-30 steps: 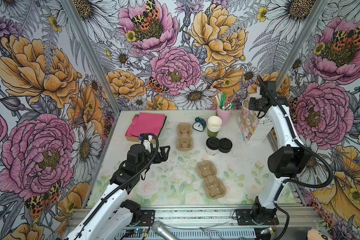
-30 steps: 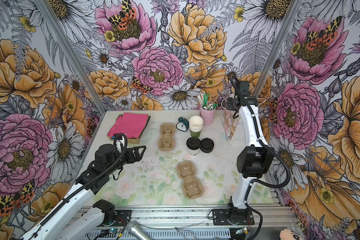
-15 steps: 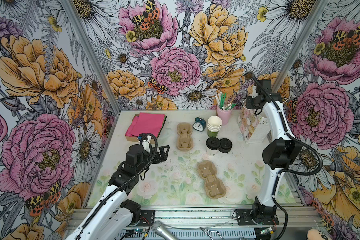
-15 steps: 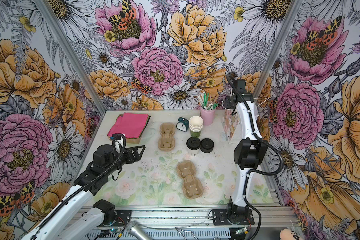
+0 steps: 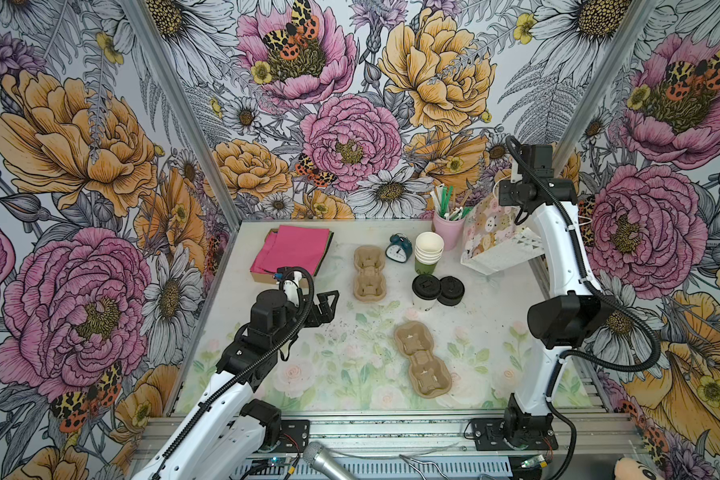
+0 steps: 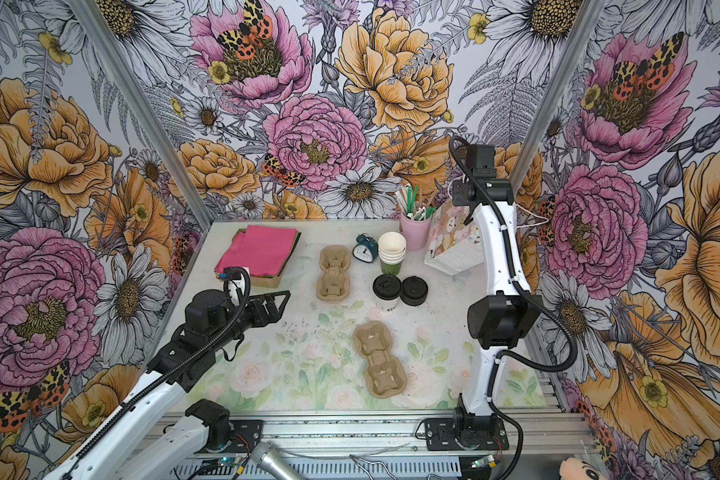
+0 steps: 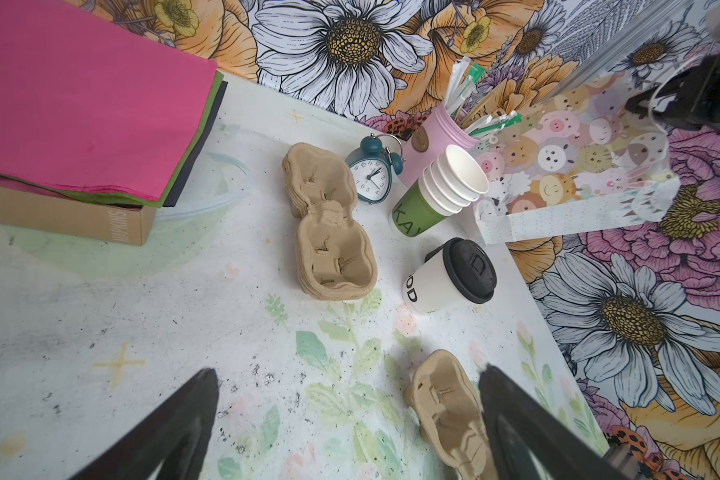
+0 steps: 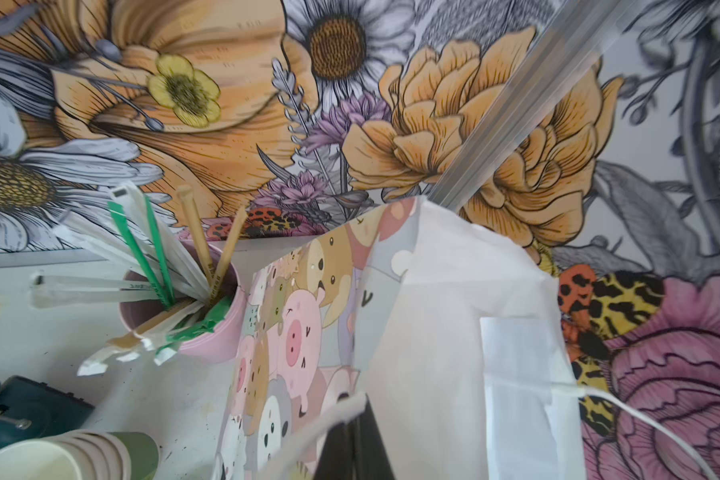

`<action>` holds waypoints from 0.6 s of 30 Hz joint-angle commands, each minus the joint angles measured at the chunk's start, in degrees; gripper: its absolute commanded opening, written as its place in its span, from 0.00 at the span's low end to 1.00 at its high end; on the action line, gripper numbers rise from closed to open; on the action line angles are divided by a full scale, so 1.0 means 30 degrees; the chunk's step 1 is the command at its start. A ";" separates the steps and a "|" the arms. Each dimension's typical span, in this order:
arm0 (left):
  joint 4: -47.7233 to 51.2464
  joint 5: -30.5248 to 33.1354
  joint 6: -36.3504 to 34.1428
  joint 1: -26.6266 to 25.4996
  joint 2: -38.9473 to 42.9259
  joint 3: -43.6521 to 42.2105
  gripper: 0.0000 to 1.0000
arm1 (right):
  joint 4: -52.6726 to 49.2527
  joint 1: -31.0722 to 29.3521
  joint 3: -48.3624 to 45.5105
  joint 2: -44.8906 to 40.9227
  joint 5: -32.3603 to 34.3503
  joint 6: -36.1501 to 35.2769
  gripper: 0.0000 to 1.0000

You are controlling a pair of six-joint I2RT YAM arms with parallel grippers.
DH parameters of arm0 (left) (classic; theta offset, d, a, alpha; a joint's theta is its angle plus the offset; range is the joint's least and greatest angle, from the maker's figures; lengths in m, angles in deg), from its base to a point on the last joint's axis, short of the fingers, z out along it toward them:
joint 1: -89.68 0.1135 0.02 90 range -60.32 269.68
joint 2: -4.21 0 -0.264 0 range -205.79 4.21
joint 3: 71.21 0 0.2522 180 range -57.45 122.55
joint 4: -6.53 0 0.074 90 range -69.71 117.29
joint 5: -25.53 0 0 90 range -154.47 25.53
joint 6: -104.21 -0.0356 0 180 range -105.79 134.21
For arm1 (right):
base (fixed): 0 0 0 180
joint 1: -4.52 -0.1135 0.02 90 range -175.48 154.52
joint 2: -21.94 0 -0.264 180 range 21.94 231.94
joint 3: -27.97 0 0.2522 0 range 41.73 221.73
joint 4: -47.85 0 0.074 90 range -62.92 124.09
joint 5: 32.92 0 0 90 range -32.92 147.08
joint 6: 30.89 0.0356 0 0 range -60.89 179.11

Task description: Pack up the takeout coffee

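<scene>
White-cupped, black-lidded takeout coffee stood upright on the bench ahead of the left pincer — jaws apart, empty, the nearer arm — while the right pincer clamped the paper bag's handle.

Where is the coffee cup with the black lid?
In both top views the coffee cup stands right of centre, in front of the stack of paper cups, with the pile of black lids beside it.
</scene>
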State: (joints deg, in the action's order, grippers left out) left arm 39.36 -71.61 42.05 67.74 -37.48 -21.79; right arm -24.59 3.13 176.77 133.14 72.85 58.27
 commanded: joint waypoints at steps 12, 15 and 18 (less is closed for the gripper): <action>-0.1054 -0.1745 -0.0321 0.0148 -0.2626 0.1453 0.99 | 0.0318 -0.7101 0.0831 -0.6405 0.2629 -0.2528 0.00; -0.1027 -0.2087 -0.0914 0.0177 -0.4730 0.2725 0.99 | 0.0325 -0.8910 0.0728 -0.7184 0.2510 -0.2530 0.00; -0.0841 -0.2483 -0.1450 0.0184 -0.7445 0.4324 0.96 | 0.0340 -1.0431 0.0298 -0.7891 0.2131 -0.2196 0.00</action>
State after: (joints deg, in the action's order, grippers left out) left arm 37.87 -76.33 40.58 67.81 -54.84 -12.94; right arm -23.96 -25.43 178.50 111.92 79.74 51.93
